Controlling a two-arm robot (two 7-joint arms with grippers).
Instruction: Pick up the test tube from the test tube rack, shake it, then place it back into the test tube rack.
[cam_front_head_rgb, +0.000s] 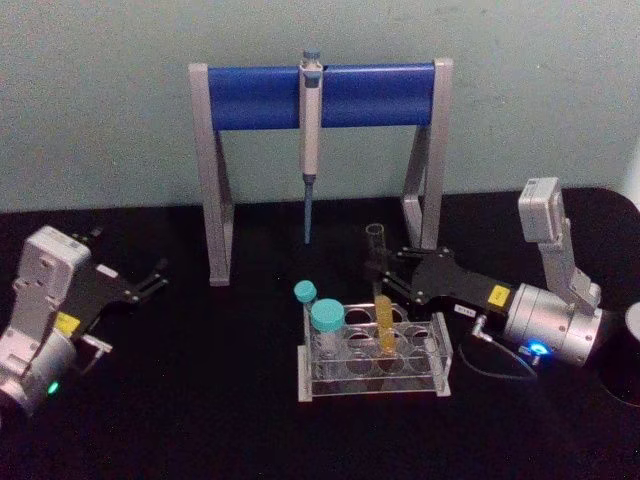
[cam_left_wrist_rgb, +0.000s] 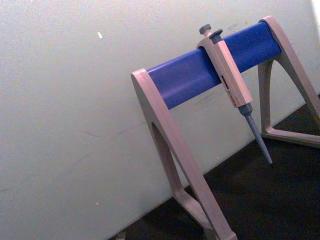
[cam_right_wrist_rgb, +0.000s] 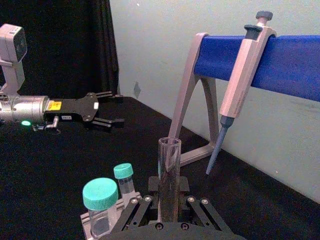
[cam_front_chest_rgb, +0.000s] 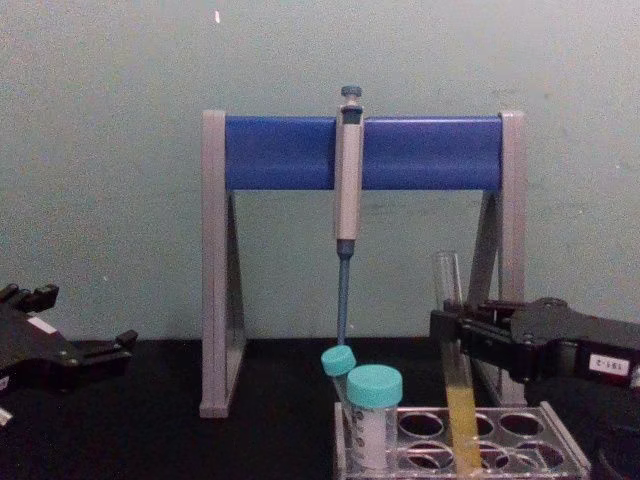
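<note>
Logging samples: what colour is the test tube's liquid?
Yellow; the test tube shows best in chest view.

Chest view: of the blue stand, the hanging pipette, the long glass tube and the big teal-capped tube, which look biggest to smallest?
1. Blue stand
2. Pipette
3. Test tube: nearly as long, but nearer the camera, so their true order is unsure
4. Big teal-capped tube

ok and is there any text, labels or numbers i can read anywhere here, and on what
Nothing reads clearly.
Yellow sticker on the right hand: too blurred.
White tag on that hand: dark characters, unreadable.
Yellow patch on the left hand: too small.
Red marks on the pipette: unreadable.
No print seen on the test tube.
</note>
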